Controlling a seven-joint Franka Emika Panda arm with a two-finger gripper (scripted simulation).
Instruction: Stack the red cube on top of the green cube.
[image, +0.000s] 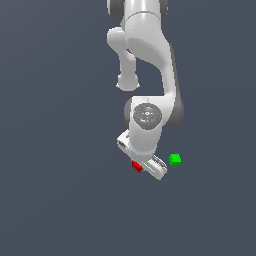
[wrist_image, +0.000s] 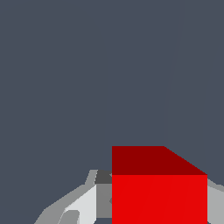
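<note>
The red cube (wrist_image: 159, 192) is at the lower right of the wrist view, seated between the fingers of the claw (image: 141, 167), which appears closed on it. The green cube (image: 174, 159) sits nearby on the worktop (image: 60, 200). Step in hand: grasp. Next move: lift, then carry above the green cube.

Only part of the red cube (image: 136, 166) is covered by the gripper (image: 145, 167) in the exterior view; most of it is seen poking out. The fingertips can't really be made out there, so the jaw spacing is hard to judge. In the wrist view the red cube (wrist_image: 159, 197) is cut off by the frame edge, and the fingers (wrist_image: 83, 203) are partly blocked by it and cropped too. The arm's base is cut off at the top of the exterior view.
</note>
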